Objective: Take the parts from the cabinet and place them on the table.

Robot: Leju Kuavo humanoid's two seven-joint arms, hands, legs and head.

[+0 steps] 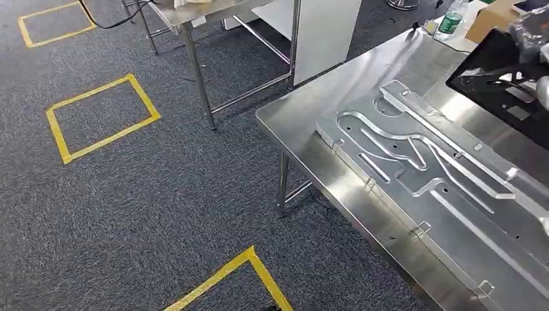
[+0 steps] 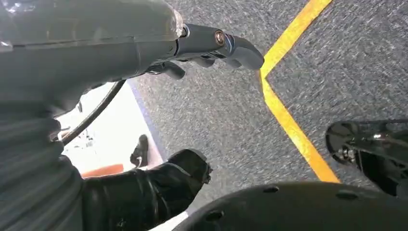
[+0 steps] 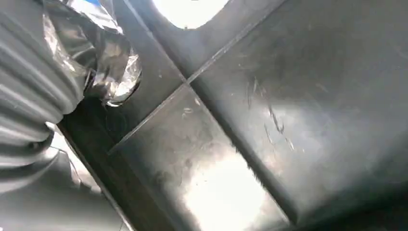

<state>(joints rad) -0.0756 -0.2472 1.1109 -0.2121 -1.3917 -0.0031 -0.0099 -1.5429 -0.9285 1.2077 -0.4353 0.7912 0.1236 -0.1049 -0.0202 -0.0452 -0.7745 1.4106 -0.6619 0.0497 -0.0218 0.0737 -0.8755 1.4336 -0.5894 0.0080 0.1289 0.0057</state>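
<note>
Two hands to note. Left hand (image 2: 211,48): hanging over grey carpet (image 2: 226,115) beside a yellow tape line (image 2: 288,125); fingers loosely extended, apart, nothing between them. Right hand (image 1: 534,32): at the far right of the head view, wrapped in clear film, up against a black flat part (image 1: 505,84); grip apparently on that part, though fingers hidden, so cannot tell for certain. Right wrist view: dark scratched surface of the black part (image 3: 250,120) very close, film-wrapped hand (image 3: 106,62) touching its edge.

Nearest in head view: yellow tape corner (image 1: 239,272) on the carpet. Next, steel table (image 1: 304,123) carrying a large silver plate (image 1: 440,188) with curved raised channels, lying flat. Black part above the table's far right side, partly over the plate's end. Further back: taped square (image 1: 100,116), second steel table frame (image 1: 201,71), green-labelled bottle (image 1: 451,19), cardboard box (image 1: 492,16).
</note>
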